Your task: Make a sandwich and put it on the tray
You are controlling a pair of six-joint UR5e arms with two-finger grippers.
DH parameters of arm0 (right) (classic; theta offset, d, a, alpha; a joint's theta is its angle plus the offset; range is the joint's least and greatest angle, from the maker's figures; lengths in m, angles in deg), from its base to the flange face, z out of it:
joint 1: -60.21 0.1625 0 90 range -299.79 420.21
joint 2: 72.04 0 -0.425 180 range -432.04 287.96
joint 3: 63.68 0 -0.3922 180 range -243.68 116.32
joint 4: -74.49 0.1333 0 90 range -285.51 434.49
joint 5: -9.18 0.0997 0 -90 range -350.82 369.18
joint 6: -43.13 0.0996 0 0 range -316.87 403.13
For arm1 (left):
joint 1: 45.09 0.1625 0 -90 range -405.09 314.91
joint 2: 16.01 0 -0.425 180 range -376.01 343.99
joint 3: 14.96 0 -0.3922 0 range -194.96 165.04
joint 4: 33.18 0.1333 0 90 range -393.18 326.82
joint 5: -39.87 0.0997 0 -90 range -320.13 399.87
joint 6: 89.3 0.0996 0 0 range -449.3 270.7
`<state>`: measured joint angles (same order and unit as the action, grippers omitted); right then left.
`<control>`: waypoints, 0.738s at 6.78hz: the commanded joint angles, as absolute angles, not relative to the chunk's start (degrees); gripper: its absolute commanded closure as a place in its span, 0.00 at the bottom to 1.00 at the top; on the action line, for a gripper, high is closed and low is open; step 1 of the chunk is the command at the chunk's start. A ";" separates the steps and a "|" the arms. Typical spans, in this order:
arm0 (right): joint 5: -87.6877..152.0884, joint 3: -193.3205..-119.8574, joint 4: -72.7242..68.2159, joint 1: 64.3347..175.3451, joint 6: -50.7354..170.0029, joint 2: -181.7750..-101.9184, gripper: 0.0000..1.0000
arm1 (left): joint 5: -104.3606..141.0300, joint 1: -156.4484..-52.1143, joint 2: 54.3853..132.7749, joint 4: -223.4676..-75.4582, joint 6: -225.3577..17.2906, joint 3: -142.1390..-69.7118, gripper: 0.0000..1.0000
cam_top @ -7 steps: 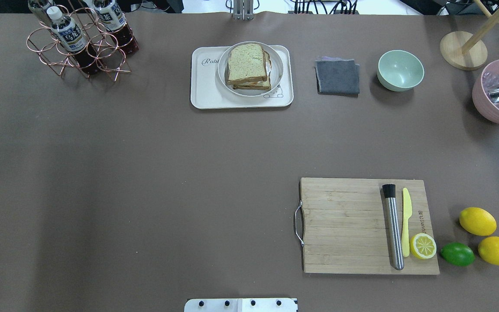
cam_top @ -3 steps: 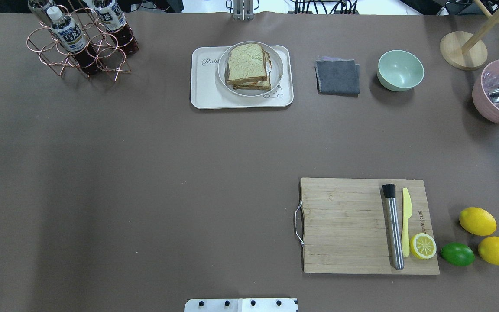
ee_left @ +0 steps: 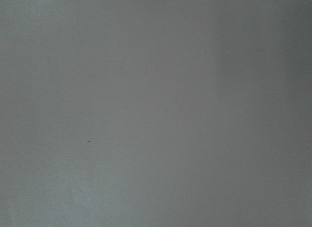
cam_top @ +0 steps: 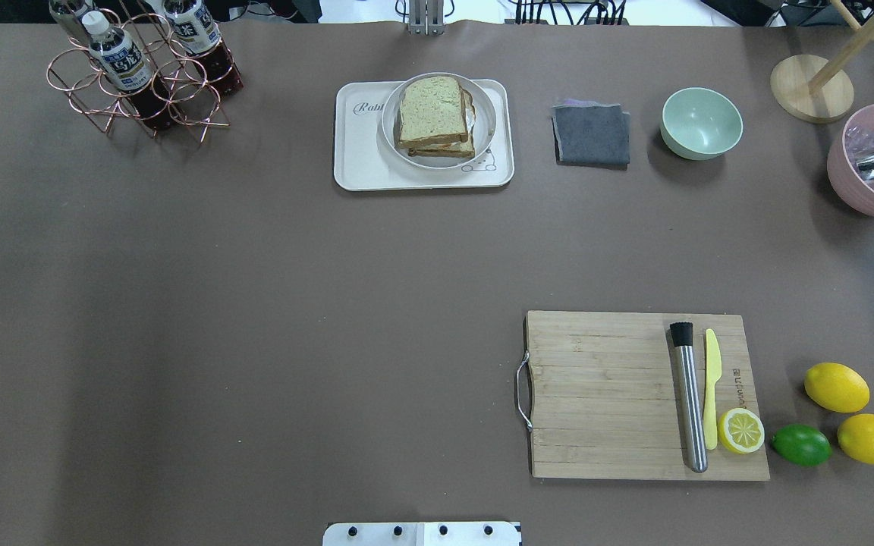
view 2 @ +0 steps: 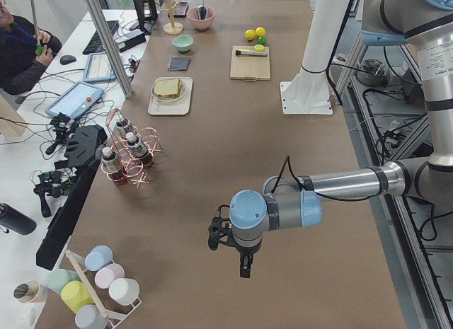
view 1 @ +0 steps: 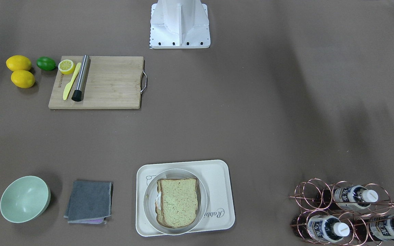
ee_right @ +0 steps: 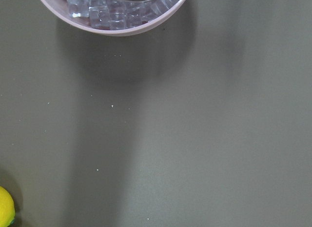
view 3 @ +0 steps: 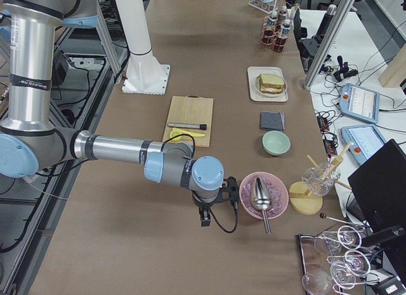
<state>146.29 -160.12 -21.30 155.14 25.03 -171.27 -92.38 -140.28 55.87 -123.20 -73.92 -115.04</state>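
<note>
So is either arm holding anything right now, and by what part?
Nothing shows in the left gripper or right gripper; the sandwich lies on the plate on the tray.

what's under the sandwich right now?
The sandwich lies on a round white plate, and the plate sits on the tray. The plate's middle and part of the tray's print are covered.

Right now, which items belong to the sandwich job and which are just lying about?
Job: sandwich, round plate under it, tray.
Lying about: cutting board, muddler, knife, lemons, lime, grey cloth, green bowl, bottles, ice bowl.
</note>
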 commanded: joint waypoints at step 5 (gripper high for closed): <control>146.29 -159.66 -21.22 155.13 25.03 -171.27 0.00 | -102.61 -140.36 55.70 -122.57 -73.92 -114.01 0.02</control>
